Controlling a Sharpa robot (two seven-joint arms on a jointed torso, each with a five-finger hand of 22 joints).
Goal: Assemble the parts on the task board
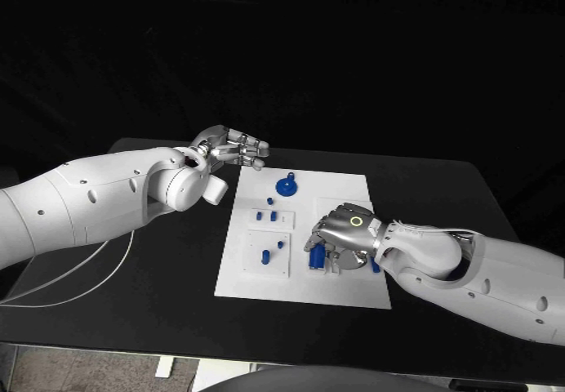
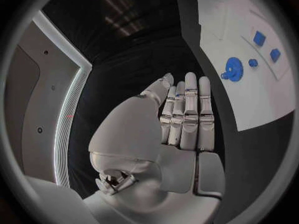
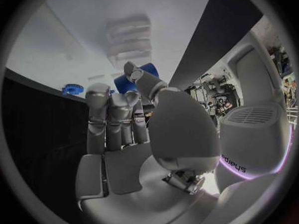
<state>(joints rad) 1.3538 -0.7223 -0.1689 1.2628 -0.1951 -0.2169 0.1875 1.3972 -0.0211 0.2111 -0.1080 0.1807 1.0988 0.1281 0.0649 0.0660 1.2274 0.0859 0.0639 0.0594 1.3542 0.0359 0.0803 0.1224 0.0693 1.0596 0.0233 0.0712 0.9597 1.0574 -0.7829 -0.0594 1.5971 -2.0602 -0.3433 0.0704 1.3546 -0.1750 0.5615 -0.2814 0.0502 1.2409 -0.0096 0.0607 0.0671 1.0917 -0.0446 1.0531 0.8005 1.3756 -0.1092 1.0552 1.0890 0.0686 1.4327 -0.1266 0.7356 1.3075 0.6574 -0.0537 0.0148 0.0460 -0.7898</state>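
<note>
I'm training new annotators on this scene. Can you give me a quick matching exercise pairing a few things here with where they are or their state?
Things:
1. left hand
2. right hand
3. blue gear
4. task board

Places or states:
A. lies on the board's far part
B. white, mid-table
C. over the board's near right part
D. off the board, beyond its far left corner

Pairs: 1-D, 2-C, 3-A, 4-B

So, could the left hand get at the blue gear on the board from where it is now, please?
Probably yes: the left hand hangs open past the task board's far left corner, and nothing stands between it and the blue gear. The right hand works nearer.
</note>
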